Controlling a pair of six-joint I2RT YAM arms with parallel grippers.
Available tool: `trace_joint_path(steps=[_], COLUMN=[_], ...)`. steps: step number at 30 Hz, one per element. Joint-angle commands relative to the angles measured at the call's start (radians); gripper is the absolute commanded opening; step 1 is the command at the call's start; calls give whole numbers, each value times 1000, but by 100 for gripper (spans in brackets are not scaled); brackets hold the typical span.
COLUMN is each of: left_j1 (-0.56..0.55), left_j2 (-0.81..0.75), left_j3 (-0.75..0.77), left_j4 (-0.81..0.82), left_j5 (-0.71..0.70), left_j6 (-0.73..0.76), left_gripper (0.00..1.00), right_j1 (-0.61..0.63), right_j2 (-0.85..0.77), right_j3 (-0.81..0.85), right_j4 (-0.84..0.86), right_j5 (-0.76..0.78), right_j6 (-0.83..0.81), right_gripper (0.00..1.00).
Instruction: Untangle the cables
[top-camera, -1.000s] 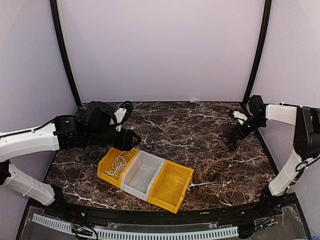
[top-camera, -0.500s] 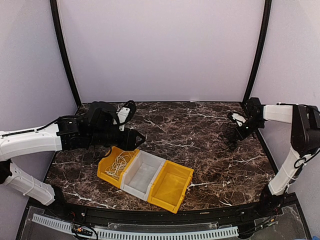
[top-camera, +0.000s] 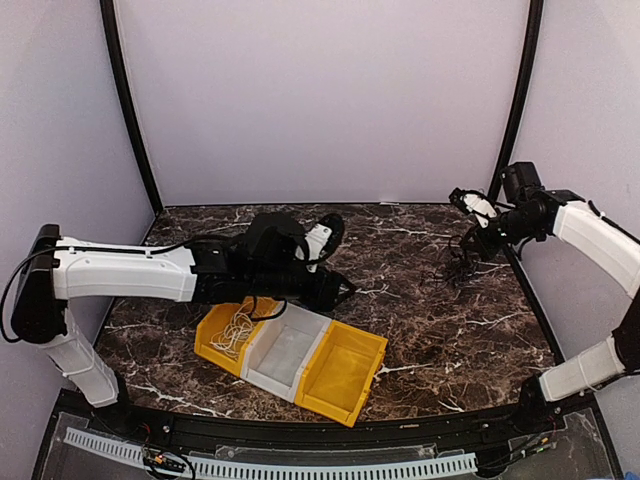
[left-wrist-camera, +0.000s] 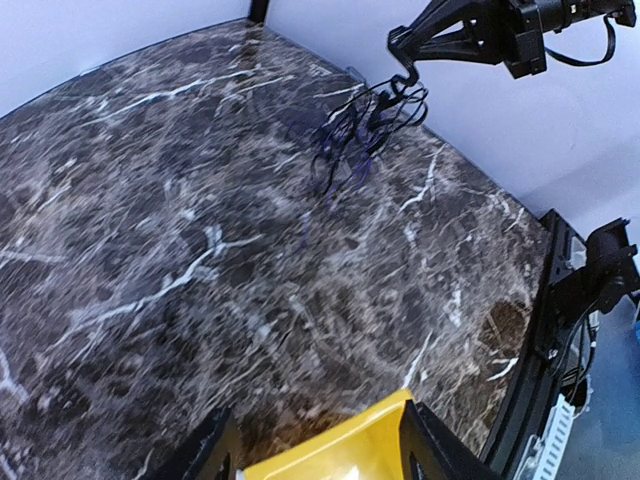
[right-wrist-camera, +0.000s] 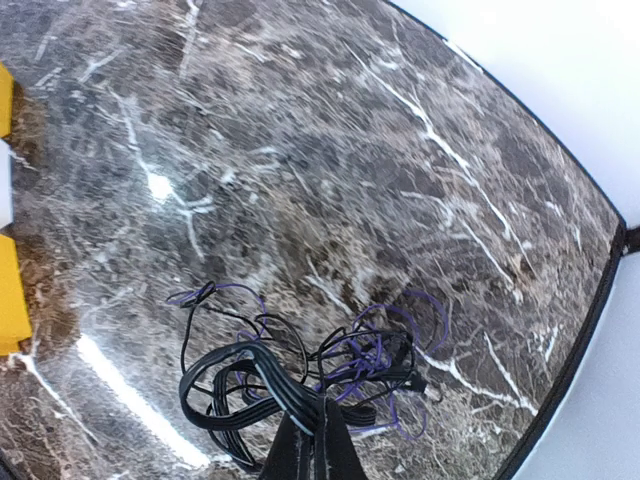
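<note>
A tangle of black and purple cables (right-wrist-camera: 300, 375) hangs just above the marble table at the back right, also seen as the cables (top-camera: 460, 262) and the cables (left-wrist-camera: 355, 130). My right gripper (right-wrist-camera: 318, 445) is shut on the thick black strands at the top of the bundle; it shows as the right gripper (top-camera: 472, 240) and the right gripper (left-wrist-camera: 402, 62). My left gripper (left-wrist-camera: 315, 450) is open and holds nothing, hovering over a yellow bin's corner (left-wrist-camera: 345, 450). It sits mid-table as the left gripper (top-camera: 345, 290), well left of the cables.
Three bins stand in a diagonal row near the front: a yellow bin (top-camera: 210, 345) with a white cord (top-camera: 235, 328) in it, a white bin (top-camera: 285, 352), and a second yellow bin (top-camera: 342, 375). Black frame posts stand at both back corners.
My left arm has swung right from the table's left side toward the middle, jaws wider. My right gripper has shut on the cable bundle and lifted it a little.
</note>
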Motion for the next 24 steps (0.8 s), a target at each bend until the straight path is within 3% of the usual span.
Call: trace_joint_path(steps=[1, 3, 7, 13, 19, 24], left_j1=[-42, -47, -48, -49, -47, -38], left_j2=[117, 177, 294, 455, 560, 644], left_j3=[128, 167, 239, 398, 508, 591], left_j4=[197, 298, 458, 514, 522, 505], left_j5=[83, 100, 96, 124, 120, 156], left_j6=[4, -35, -155, -267, -310, -360], left_gripper=[60, 67, 70, 70, 66, 56], right_j1=[22, 24, 25, 25, 25, 26], right_j2=[-65, -92, -93, -67, -63, -63], right_j3=[16, -16, -53, -93, -96, -109], right_j4=[-62, -50, -27, -7, -2, 1], right_j5=[-142, -211, -282, -366, -405, -408], right_j6=[-34, -45, -43, -51, -53, -60], right_gripper=[0, 0, 0, 0, 0, 0])
